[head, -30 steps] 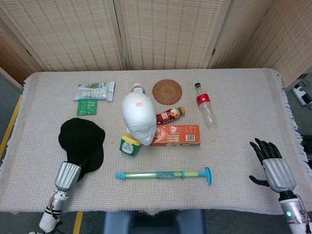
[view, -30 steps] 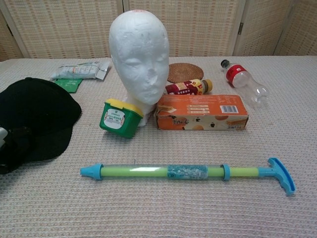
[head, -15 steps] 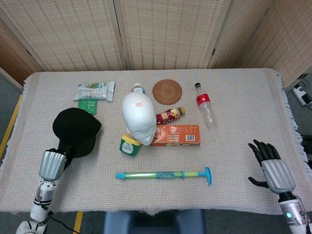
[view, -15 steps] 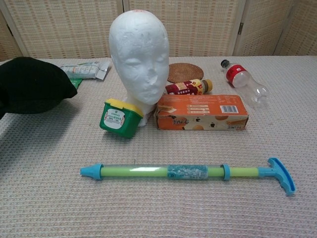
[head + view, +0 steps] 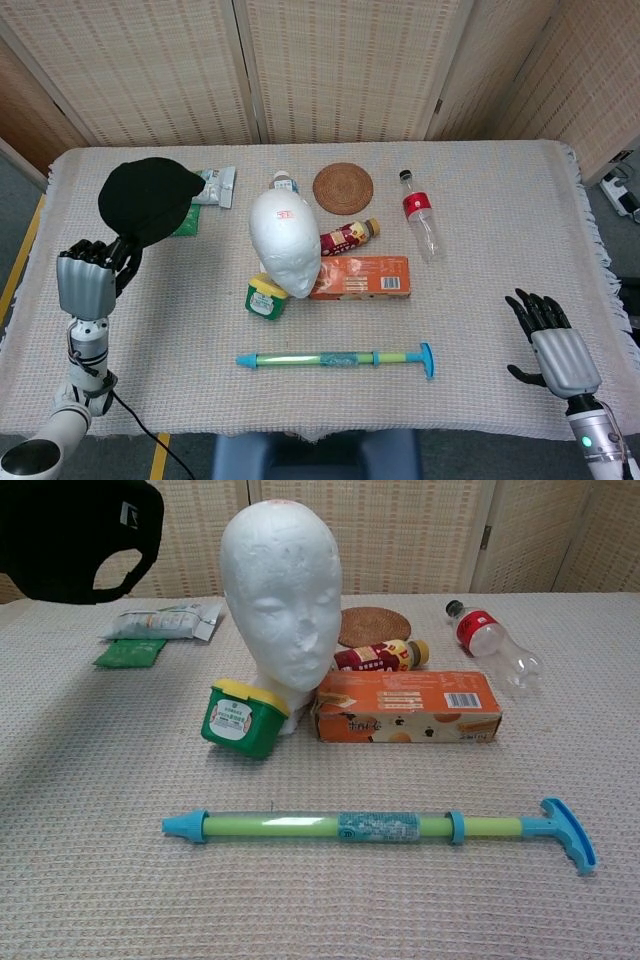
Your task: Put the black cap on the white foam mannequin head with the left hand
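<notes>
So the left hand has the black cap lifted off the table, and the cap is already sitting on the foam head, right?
Not quite. The left hand does hold the black cap lifted off the table, but the cap is not on the white foam mannequin head yet. The chest view shows the cap up at the left and the head's crown bare.

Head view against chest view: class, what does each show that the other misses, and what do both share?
Only the head view shows the left hand gripping the black cap, and the right hand open near the table's edge. Only the chest view shows the foam head's face and the cap's rear opening. Both share the cap, foam head, orange box, green tub and water pump.
</notes>
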You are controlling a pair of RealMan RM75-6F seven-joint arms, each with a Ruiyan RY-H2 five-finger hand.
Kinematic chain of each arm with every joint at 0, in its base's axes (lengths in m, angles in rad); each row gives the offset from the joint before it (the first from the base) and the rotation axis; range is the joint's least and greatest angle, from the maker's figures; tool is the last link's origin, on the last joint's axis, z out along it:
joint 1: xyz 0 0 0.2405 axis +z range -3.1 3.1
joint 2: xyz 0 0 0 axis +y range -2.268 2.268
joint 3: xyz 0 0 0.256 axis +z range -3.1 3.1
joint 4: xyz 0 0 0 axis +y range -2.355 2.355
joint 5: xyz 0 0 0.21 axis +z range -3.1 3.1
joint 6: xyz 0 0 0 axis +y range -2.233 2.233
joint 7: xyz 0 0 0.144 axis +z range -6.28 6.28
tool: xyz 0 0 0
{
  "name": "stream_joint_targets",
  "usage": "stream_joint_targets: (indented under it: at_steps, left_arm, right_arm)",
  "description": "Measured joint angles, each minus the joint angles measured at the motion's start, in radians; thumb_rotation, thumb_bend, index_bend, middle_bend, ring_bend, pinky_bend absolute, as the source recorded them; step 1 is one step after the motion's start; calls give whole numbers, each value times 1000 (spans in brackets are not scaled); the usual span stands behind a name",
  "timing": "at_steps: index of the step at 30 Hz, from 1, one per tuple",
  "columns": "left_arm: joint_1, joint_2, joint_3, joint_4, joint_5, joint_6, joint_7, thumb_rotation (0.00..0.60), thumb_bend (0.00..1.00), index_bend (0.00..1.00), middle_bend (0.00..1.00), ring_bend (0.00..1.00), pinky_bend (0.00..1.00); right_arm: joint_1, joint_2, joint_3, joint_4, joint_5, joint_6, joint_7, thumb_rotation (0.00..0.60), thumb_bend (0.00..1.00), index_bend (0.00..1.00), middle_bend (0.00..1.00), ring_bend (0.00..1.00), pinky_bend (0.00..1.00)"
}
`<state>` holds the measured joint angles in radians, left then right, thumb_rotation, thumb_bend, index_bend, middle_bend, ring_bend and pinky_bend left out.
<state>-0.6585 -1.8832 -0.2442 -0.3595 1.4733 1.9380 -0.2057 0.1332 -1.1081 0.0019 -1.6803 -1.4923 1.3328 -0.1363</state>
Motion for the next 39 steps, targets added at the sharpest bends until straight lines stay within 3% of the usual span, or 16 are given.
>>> stream_joint_targets:
  at_steps: [8, 20, 29, 37, 39]
  left_arm:
    - [-97, 63, -10, -153, 34, 14, 132, 600, 573, 709, 1000, 1000, 1000]
    - [-210, 61, 45, -432, 192, -3, 434, 600, 574, 711, 1000, 1000, 1000]
    - [-218, -8, 93, -450, 251, -45, 478, 600, 574, 711, 1000, 1000, 1000]
    - [-164, -75, 145, -341, 267, -55, 417, 600, 564, 713, 1000, 999, 1000]
    - [-153, -94, 146, -313, 268, -44, 393, 600, 527, 655, 1000, 981, 1000]
  right_arm:
    - [-3, 4, -1, -3, -2, 7, 2, 600, 94, 0, 0, 0, 0]
    - [-20, 8, 2, -12, -11, 49, -8, 600, 94, 0, 0, 0, 0]
    - [-37, 26, -4, -27, -29, 76, 8, 600, 93, 0, 0, 0, 0]
    - [-45, 32, -4, -29, -35, 88, 15, 600, 95, 0, 0, 0, 0]
    - [-43, 32, -3, -29, -33, 83, 14, 600, 94, 0, 0, 0, 0]
